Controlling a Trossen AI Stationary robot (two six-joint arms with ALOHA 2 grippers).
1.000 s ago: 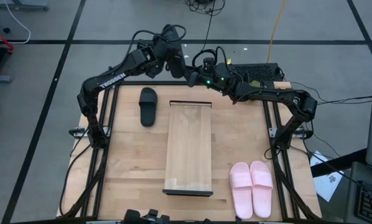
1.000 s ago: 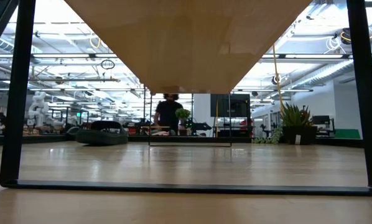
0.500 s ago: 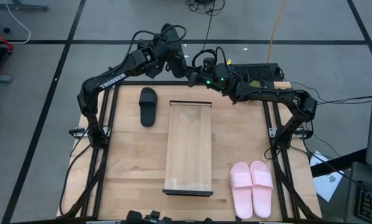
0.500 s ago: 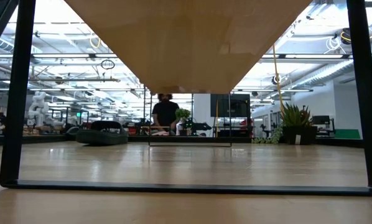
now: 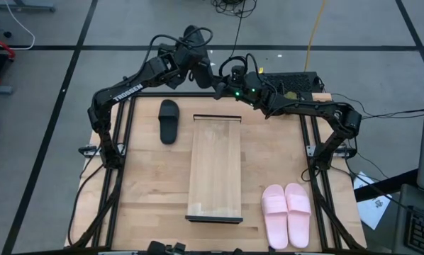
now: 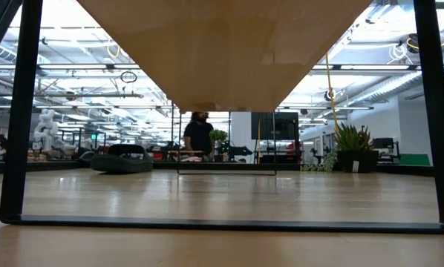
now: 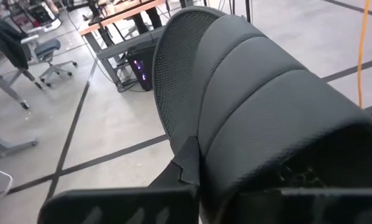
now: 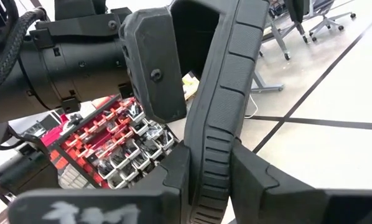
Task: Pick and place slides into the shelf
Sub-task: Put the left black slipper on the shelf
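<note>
One black slide (image 8: pixel 214 112) is clamped between both grippers, left (image 7: pixel 195 180) and right (image 8: pixel 208 180), above the table's far edge, beyond the shelf (image 5: pixel 215 168), another black slide (image 5: pixel 169 120) and the pink pair (image 5: pixel 286 212).

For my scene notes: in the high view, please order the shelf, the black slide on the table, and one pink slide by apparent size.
1. shelf, clearly largest.
2. pink slide.
3. black slide on the table, smallest.
</note>
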